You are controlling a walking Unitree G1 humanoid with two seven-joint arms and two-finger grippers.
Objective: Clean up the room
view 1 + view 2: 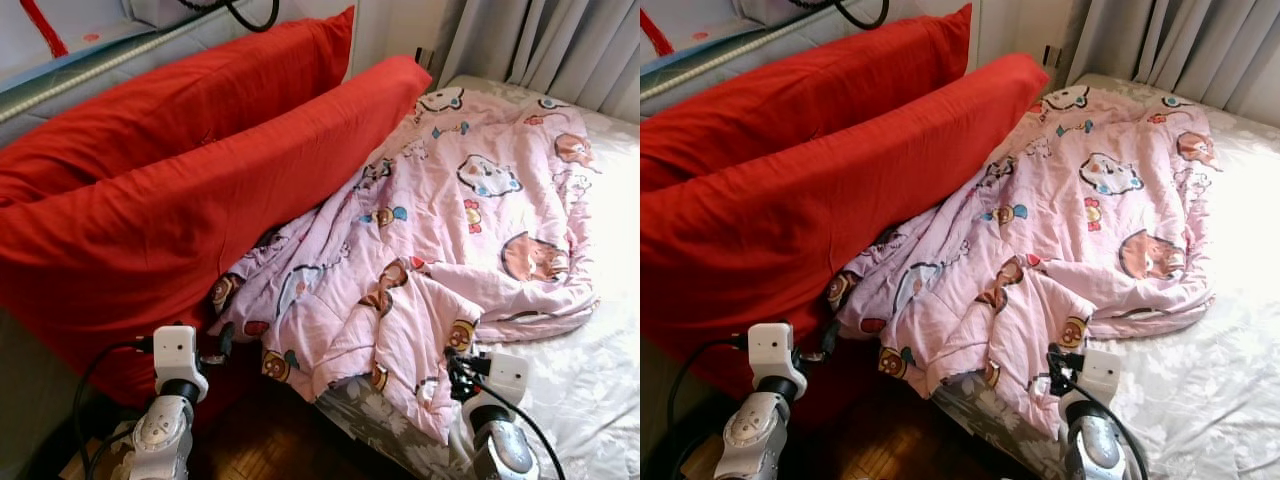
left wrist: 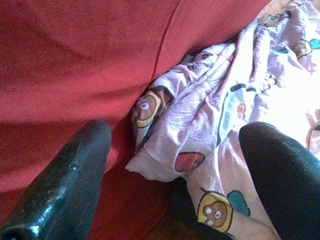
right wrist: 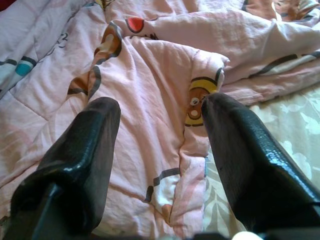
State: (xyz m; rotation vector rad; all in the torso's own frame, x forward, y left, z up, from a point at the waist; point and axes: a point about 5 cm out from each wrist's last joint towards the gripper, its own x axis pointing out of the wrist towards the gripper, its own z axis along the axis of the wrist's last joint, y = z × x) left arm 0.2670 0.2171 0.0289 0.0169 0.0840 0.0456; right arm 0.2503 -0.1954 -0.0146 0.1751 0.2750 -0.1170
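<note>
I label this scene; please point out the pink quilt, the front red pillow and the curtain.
pink quilt [image 1: 470, 215], left eye view, its middle.
front red pillow [image 1: 190, 210], left eye view, its broad side.
curtain [image 1: 560, 45], left eye view, its folds.

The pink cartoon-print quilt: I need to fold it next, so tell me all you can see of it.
The pink cartoon-print quilt is soft, thin padded fabric with animal figures printed on it. It lies crumpled and unfolded across the white floral bed sheet. One edge presses against the long red pillow and its near corner hangs over the bed's edge. The open left gripper and open right gripper point at its near folds.
</note>
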